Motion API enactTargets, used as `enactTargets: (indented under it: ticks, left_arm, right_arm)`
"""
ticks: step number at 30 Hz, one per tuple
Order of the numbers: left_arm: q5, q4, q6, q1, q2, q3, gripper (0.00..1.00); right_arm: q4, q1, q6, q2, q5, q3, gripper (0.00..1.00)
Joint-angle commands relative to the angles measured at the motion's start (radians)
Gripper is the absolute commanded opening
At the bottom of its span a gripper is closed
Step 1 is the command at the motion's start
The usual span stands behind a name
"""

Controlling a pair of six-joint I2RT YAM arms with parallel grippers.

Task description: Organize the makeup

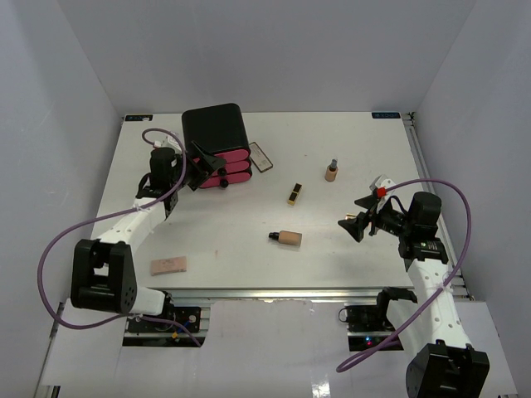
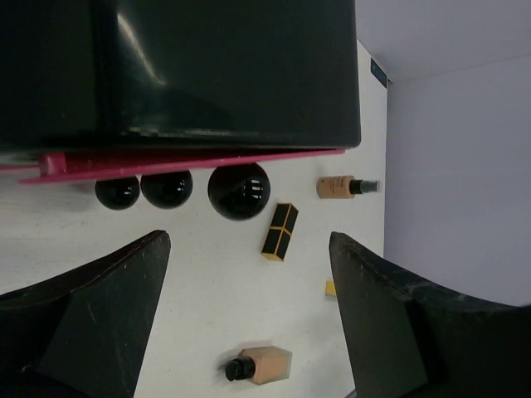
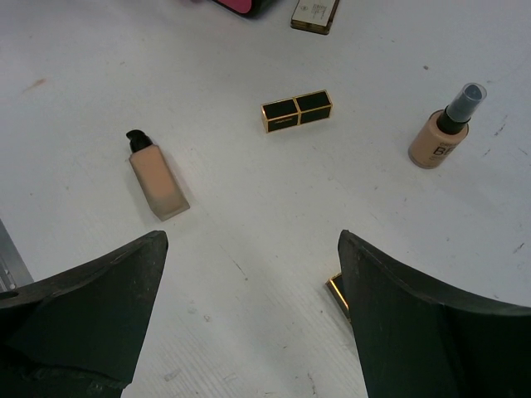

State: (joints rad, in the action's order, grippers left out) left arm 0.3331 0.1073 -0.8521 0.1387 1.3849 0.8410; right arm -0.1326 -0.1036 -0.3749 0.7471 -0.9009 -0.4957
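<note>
Top view: the white table (image 1: 249,257) carries a black box (image 1: 214,128) with pink drawers (image 1: 226,176) at 11 o'clock; the left gripper (image 1: 202,166) sits just at the drawers' front, its jaws apart and holding nothing; the right gripper (image 1: 355,217) hangs at 4 o'clock, jaws apart too and empty. A flat compact (image 1: 260,156) lies just beside the box at its 3 o'clock; a standing foundation bottle (image 1: 332,172) is at 2 o'clock; a gold-and-black lipstick tube (image 1: 294,194) lies near the centre; a lying foundation bottle (image 1: 286,238) is at the tube's 6 o'clock; a beige-pink pad (image 1: 168,266) lies alone at 8 o'clock, well apart from the rest.

Left wrist view: both dark fingers (image 2: 108,315) stand wide, with bare table between them; the box fills 12 o'clock, three round black knobs (image 2: 166,188) beneath its pink edge; the lipstick tube lies just past the largest knob; the lying bottle is at 6 o'clock.

Right wrist view: the fingers (image 3: 91,307) are spread; the lying bottle is at 10 o'clock, the tube at 12, the standing bottle at 2; a gold-edged piece (image 3: 336,290) peeks from behind the right-hand finger, too hidden to name.
</note>
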Motion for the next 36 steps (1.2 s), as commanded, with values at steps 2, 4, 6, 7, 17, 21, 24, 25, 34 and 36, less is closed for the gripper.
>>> enactTargets:
  ticks: [2,4,6,7,17,21,24,25,34,36]
  left_arm:
    - [-0.046,0.009,-0.006,-0.005,0.061,0.072,0.8]
    - [-0.049,0.012,-0.005,-0.003,0.08,0.085,0.76]
    - [-0.051,0.011,-0.004,-0.002,0.106,0.101,0.72]
    - [-0.049,0.011,-0.004,-0.002,0.116,0.108,0.69]
    - [-0.06,0.02,0.007,-0.001,0.146,0.138,0.61]
    - [-0.043,0.022,0.01,-0.001,0.145,0.138,0.48]
    - [-0.029,0.023,0.014,-0.002,0.137,0.128,0.42]
    - [-0.021,0.025,0.015,-0.001,0.127,0.118,0.39]
    - [0.071,0.02,0.006,0.013,-0.045,-0.026,0.16]
    - [0.088,0.005,0.002,0.016,-0.098,-0.073,0.15]
  right_arm:
    - [-0.004,0.002,-0.019,-0.011,-0.039,-0.04,0.91]
    - [-0.003,0.002,-0.02,-0.011,-0.039,-0.039,0.91]
    - [-0.004,0.002,-0.021,-0.012,-0.041,-0.038,0.91]
    - [-0.003,0.002,-0.021,-0.011,-0.042,-0.038,0.91]
    - [-0.002,0.002,-0.024,-0.006,-0.052,-0.035,0.91]
    - [-0.002,0.002,-0.025,-0.005,-0.053,-0.034,0.91]
    - [-0.002,0.002,-0.025,-0.006,-0.052,-0.033,0.91]
    - [-0.002,0.002,-0.026,-0.006,-0.052,-0.033,0.91]
    - [-0.002,0.002,-0.025,-0.006,-0.059,-0.031,0.91]
    - [-0.001,0.002,-0.024,-0.007,-0.061,-0.029,0.9]
